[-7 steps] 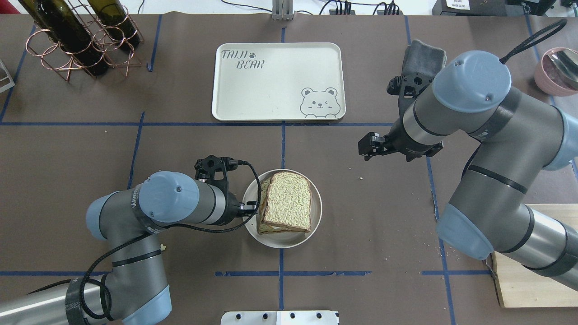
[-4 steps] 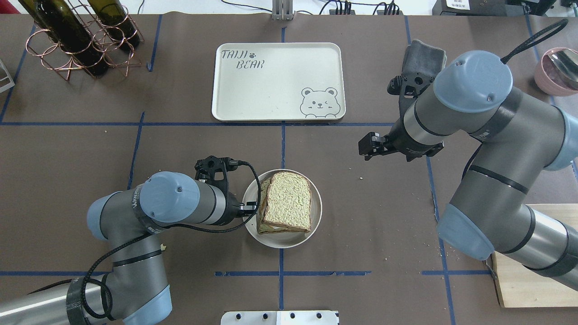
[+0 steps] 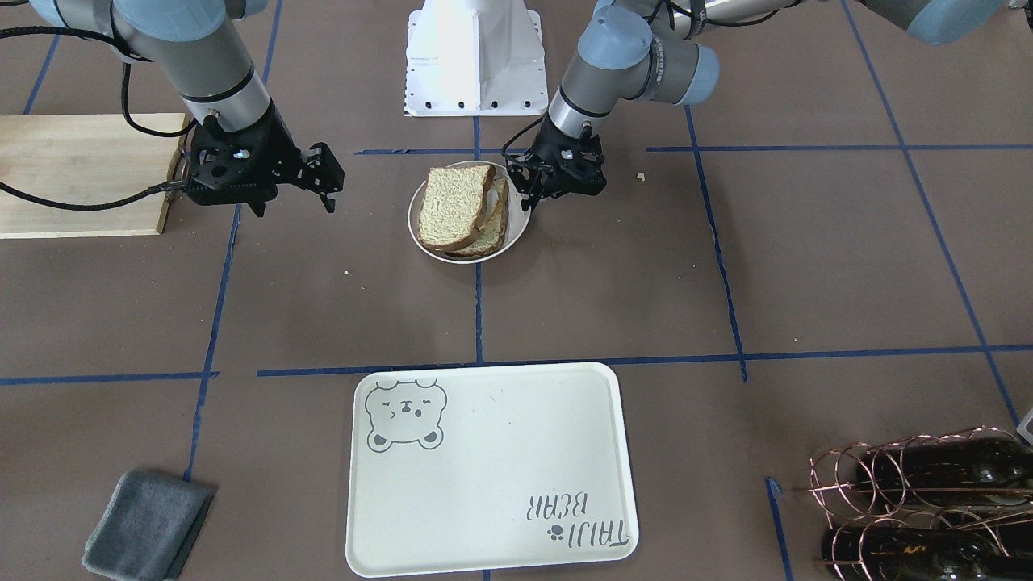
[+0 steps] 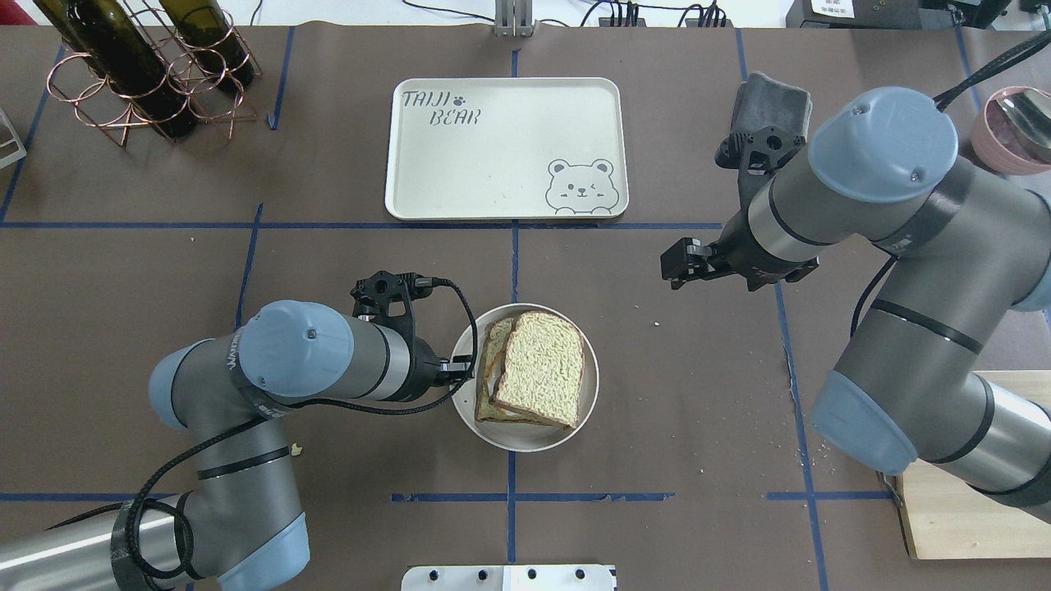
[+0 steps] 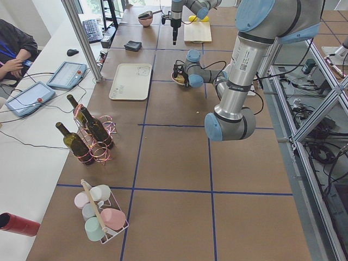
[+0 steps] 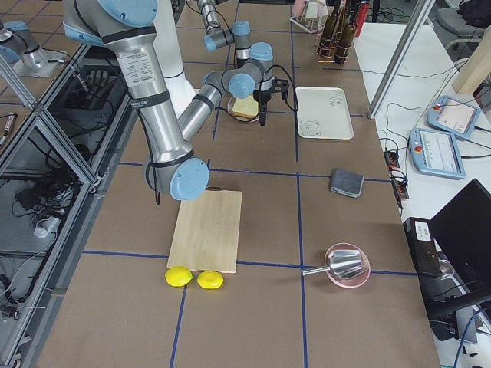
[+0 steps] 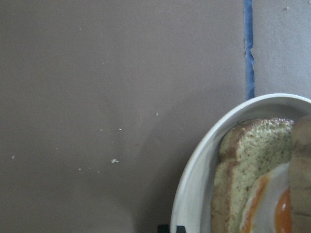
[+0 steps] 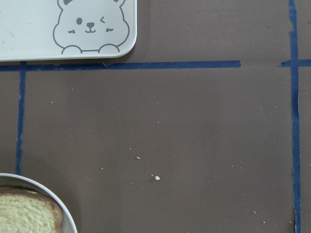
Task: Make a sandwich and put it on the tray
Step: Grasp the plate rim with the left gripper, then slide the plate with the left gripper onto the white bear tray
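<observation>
Since a second ago the small round white dish (image 4: 525,439) has slid toward the right of my overhead view, the left gripper (image 4: 462,371) going with it. The top slice has turned a little, and the right arm has drifted slightly right as well.

The dish holds the sandwich (image 4: 542,377): two squarish tan bread slices with dark brown crust, the upper one offset so the lower slice (image 7: 238,170) shows beside it. On my left wrist camera I see the white fried egg (image 7: 265,208) with its orange yolk lying between them. The left gripper's jaws are pinched onto the dish's rim on the side nearest that arm.

The sandwich sits on the dish, not on the large cream-white rectangular tray (image 4: 493,164) with the grey bear face and "TAIJI BEAR" lettering. That tray lies flat farther out on the table, well apart from the dish and across a blue tape line from it.

The right gripper (image 4: 675,268) hangs above the brown table cover, to the right of both the tray's bear corner and the dish. Its jaws are spread and hold nothing.

At the far right edge a pink bowl (image 4: 989,148) holds a shiny metal utensil (image 4: 1026,115). At the far left a copper wire rack (image 4: 98,90) cradles dark glass wine bottles (image 4: 123,57). On the left side camera a white wire basket (image 5: 124,222) carries several pastel cups (image 5: 111,218).
</observation>
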Controlling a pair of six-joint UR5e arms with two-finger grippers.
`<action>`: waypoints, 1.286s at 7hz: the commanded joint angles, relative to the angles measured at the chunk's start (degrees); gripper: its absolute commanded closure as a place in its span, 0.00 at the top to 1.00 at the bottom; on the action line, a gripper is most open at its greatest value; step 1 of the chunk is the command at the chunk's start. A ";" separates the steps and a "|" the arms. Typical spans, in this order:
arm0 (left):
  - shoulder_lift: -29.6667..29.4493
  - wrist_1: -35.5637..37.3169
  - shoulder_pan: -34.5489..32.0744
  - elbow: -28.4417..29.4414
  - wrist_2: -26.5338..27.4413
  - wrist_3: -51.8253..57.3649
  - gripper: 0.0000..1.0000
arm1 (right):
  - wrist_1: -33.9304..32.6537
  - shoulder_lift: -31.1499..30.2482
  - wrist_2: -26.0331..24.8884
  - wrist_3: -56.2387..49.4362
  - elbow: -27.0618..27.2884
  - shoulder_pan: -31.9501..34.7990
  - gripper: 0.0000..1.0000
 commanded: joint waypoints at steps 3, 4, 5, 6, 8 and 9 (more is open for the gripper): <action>-1.77 -6.29 -6.89 -0.35 -6.75 -19.50 0.00 | 0.00 -6.25 3.34 -6.20 3.91 4.74 1.00; -3.44 -6.03 -9.08 2.36 -6.66 -21.20 0.00 | 0.08 -8.18 5.52 -9.18 4.36 7.19 1.00; -6.50 -6.03 -11.71 7.09 -6.66 -23.65 0.00 | 0.17 -10.29 7.02 -13.56 4.37 9.82 1.00; -10.97 -6.03 -14.26 13.40 -6.66 -26.98 0.00 | 0.26 -13.10 7.99 -20.39 4.10 12.89 1.00; -19.68 -1.65 -18.74 22.99 -6.57 -28.51 0.00 | -0.18 -17.41 12.45 -35.76 0.35 22.45 1.00; -20.59 -1.72 -19.81 25.48 -6.57 -28.77 0.00 | 0.00 -19.17 16.05 -45.85 -3.33 28.25 1.00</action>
